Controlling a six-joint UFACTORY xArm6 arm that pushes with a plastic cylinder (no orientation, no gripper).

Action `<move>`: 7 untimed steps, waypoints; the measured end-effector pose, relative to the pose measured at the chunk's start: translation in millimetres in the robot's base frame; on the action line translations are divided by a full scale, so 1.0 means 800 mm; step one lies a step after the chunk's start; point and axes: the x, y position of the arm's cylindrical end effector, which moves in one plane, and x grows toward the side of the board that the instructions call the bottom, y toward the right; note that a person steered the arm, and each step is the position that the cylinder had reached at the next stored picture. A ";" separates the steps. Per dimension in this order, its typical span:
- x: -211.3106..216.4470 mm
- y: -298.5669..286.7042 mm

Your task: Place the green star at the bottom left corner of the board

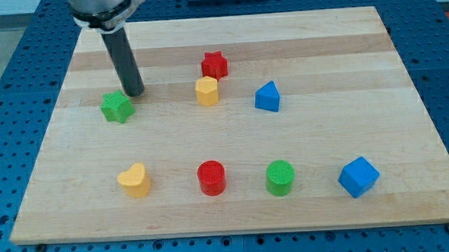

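So in the camera view my tip sits on the counter, no jaws on me, just a rod holding nothing. The green star is right beside my tip, toward the view's lower left. Yellow block and red star sit off to the view's right.

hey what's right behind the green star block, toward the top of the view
Just behind the green star-shaped block stands the dark rod; my tip rests at its upper right edge, seemingly touching. Beyond is bare wooden board. The rod covers a strip of board behind it.
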 end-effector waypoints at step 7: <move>0.102 -0.081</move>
